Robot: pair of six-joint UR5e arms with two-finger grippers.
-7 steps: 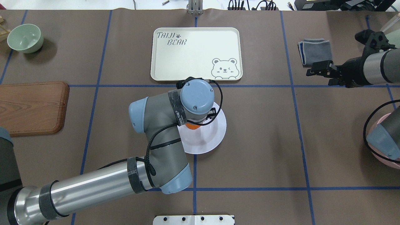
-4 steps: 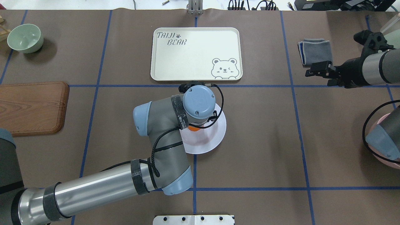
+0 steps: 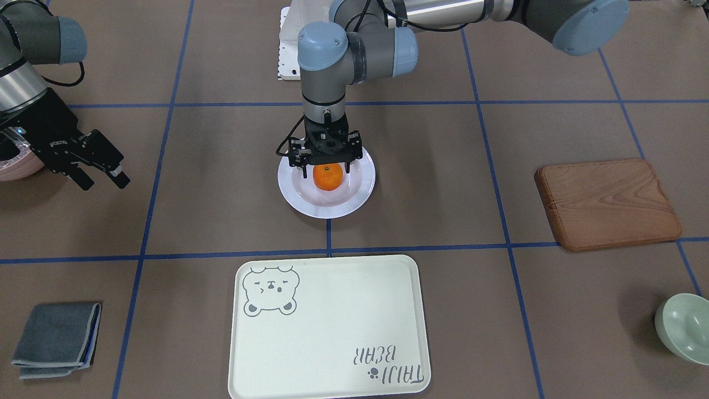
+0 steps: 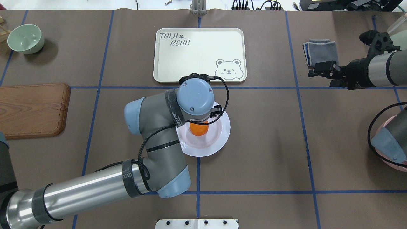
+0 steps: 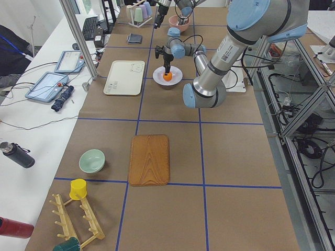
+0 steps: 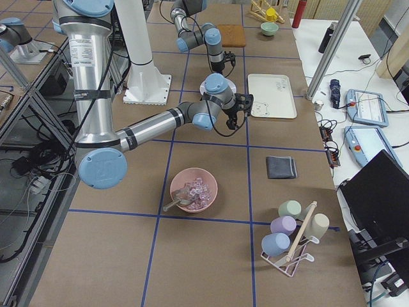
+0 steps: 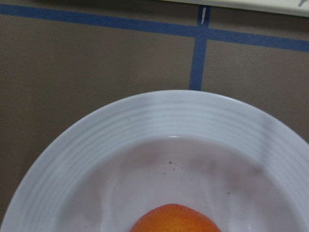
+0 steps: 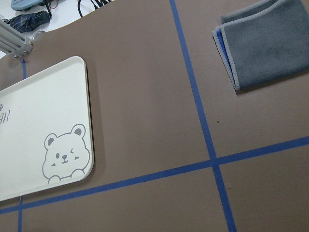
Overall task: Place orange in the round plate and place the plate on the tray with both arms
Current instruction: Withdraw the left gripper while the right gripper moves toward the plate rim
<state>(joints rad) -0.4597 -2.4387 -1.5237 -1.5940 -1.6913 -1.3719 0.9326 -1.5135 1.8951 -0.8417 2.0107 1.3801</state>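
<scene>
The left arm (image 4: 95, 187) reaches over the round plate (image 4: 219, 140) in the middle of the counter (image 4: 270, 143). The left jaws hang wide apart, gripping nothing, just above the orange (image 4: 198, 128), which sits in the plate. The tray (image 4: 200, 60) lies just past the plate. Far right, the right jaws are apart too, gripping nothing.

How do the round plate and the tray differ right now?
Shape: the round plate is circular; the tray is rectangular with rounded corners.
Look: plate glossy white, ridged rim; tray cream with bear drawing and lettering.
Load: plate holds the orange; tray holds nothing.
Both lie flat on the brown table.
</scene>
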